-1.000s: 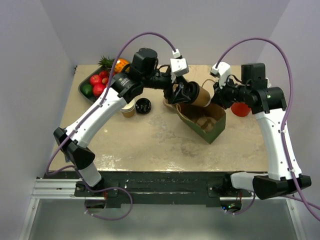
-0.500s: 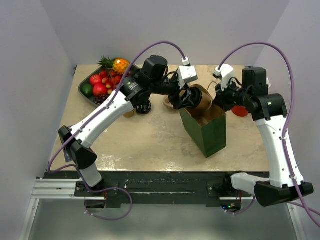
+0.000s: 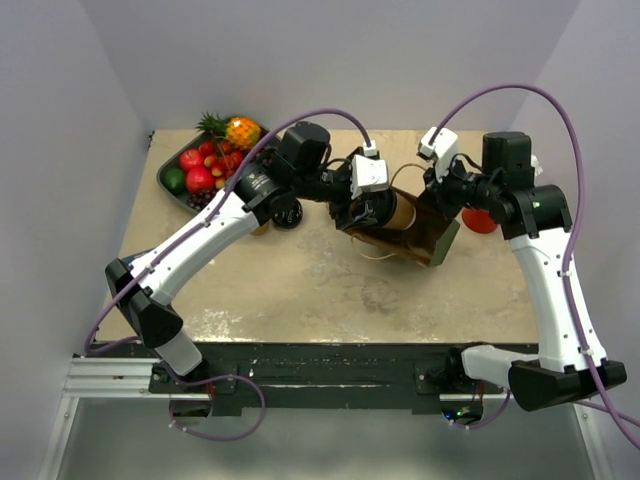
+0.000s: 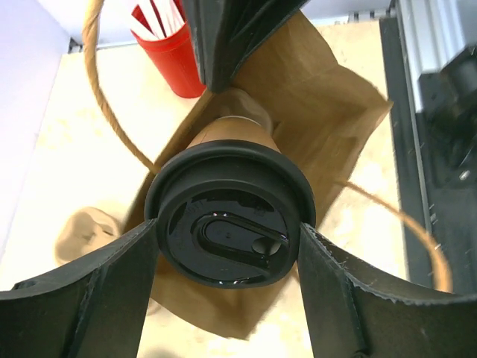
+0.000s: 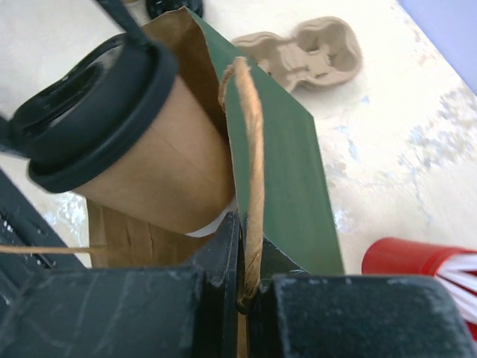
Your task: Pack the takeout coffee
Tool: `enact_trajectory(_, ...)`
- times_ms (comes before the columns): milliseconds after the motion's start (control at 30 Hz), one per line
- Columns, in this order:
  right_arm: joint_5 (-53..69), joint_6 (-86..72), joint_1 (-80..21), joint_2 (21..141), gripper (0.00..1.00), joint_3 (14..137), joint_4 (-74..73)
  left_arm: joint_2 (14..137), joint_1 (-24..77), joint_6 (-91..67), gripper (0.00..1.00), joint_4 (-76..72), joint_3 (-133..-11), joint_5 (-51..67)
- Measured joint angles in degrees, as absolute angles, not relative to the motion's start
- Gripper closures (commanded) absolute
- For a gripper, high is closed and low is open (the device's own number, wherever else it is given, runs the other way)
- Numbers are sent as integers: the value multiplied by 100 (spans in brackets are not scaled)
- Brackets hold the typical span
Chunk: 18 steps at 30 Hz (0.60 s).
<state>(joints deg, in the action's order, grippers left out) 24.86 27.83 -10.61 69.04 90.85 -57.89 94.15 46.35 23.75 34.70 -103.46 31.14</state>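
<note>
At the centre of the counter [image 3: 300, 290], in the overhead view, a coffee cup [image 4: 227, 224] is gripped by the left hand [image 3: 365, 207]. The two fingers are pressed against opposite sides of the black lid, so the hand is clamped on the cup just below its rim. The cup is held tilted well off upright, with the lid turned toward the left of the frame and the tan paper base pushed into the mouth of the bag [image 5: 287, 171]. The base is seen inside the brown lining, while the lid and upper body remain outside.

The bag is green outside and brown inside, and it is tipped over toward its side with the opening facing the left hand. Its upper edge is pinched by the right hand [image 5: 242, 287], whose fingers are closed together on the paper rim and on the foot of a twine handle [image 5: 253, 149]. A second twine loop is seen hanging loose in the left wrist view.

Right of the bag, a red cup [image 3: 482, 218] of straws is stood on the counter. A pulp carrier [image 5: 302, 48] is lying flat beyond the bag. A loose black lid [image 3: 288, 212] is lying beside the left arm, and fruit [image 3: 200, 170] is piled at the upper left corner.
</note>
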Motion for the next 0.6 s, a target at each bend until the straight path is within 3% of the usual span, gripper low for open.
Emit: enact_trajectory(600, 3159, 3385, -1061, 6965, 100, 9083, -5887, 9863, 5144, 5448, 100, 4497, -10696, 2862)
